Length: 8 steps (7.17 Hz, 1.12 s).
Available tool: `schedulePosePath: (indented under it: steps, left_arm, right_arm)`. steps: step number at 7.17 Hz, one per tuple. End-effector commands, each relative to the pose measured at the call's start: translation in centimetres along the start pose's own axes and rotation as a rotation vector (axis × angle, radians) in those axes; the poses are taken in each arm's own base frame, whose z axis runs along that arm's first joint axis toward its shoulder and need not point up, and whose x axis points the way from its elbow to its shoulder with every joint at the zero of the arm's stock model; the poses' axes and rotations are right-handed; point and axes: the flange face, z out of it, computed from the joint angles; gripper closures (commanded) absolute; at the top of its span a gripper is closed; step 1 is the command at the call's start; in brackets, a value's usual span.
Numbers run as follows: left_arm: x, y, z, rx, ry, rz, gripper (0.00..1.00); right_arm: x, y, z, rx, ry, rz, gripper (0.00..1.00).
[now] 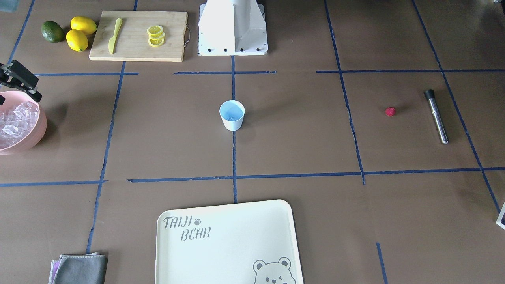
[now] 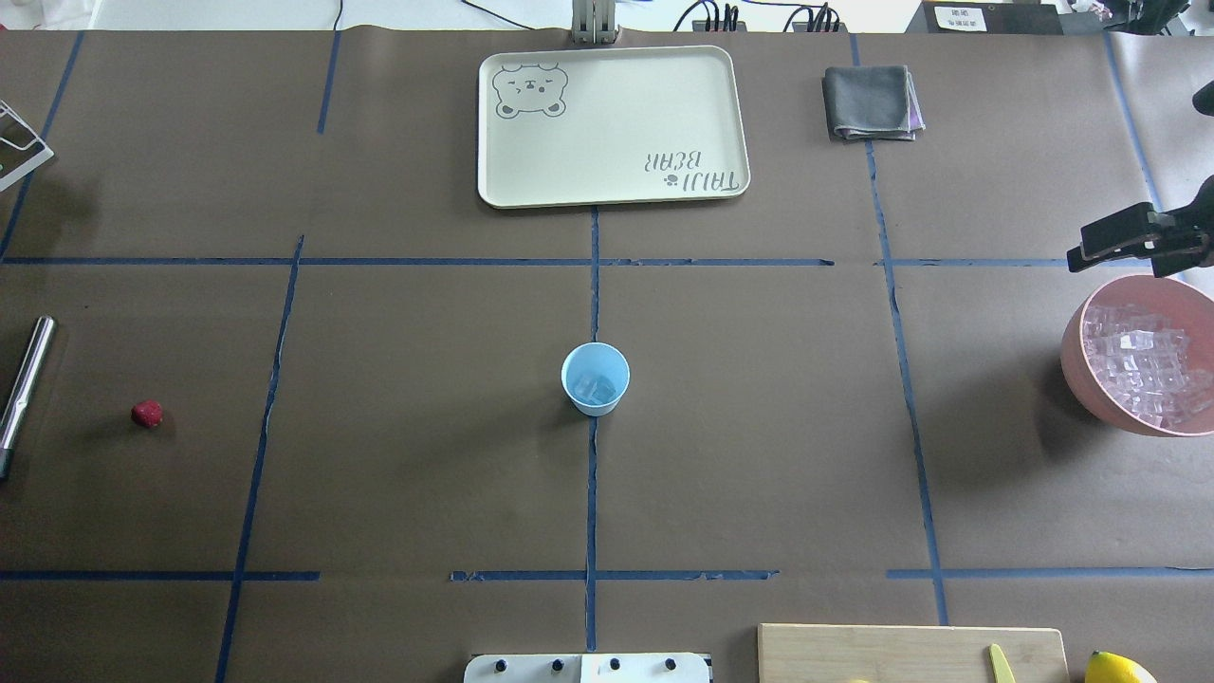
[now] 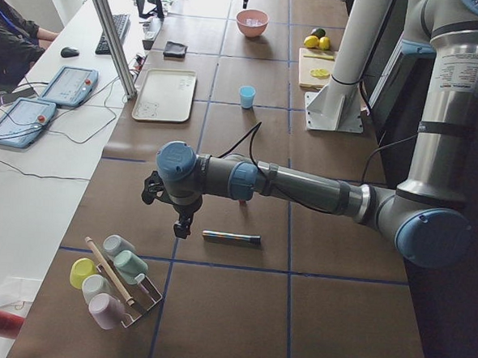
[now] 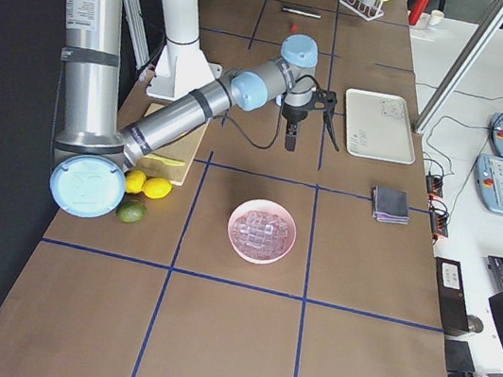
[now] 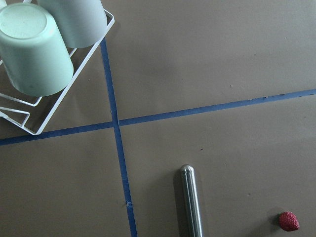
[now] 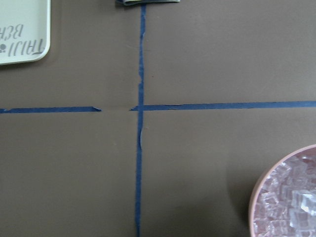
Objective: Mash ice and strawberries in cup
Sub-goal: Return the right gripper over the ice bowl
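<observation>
One strawberry (image 2: 147, 414) lies on the surface near the steel muddler (image 1: 436, 116), and my left hand (image 3: 172, 215) hangs over that muddler. I cannot tell whether its fingers are apart or together. My right hand (image 4: 311, 139), fingers spread and holding nothing, hovers beside the pink bowl (image 2: 1074, 351) heaped with ice (image 2: 1143, 379). The cup (image 2: 596, 379) stands mid-surface, well apart from both hands, with a few clear cubes inside.
</observation>
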Motion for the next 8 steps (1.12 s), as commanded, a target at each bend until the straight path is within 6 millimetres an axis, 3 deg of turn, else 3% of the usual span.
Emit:
schedulePosePath:
  steps: [1, 4, 5, 6, 8]
  left_arm:
    - [0.5, -0.2, -0.4, 0.009, 0.000, -0.014, 0.00]
    - [1.5, 0.0, -1.2, 0.024, -0.003, -0.035, 0.00]
    - [1.5, 0.0, -1.2, 0.025, -0.003, -0.034, 0.00]
    - [1.5, 0.0, -1.2, 0.025, -0.003, -0.034, 0.00]
    - [1.5, 0.0, -1.2, 0.024, -0.003, -0.035, 0.00]
  right_arm:
    - [4.6, -1.1, 4.3, -0.002, 0.023, 0.020, 0.01]
    - [9.7, -0.9, 8.4, -0.044, 0.122, 0.074, 0.01]
    - [11.4, 0.8, 9.3, -0.047, 0.147, 0.047, 0.01]
    - [11.3, 1.3, 9.1, -0.019, 0.116, 0.021, 0.01]
    - [11.4, 2.8, 12.0, -0.075, 0.141, 0.005, 0.02]
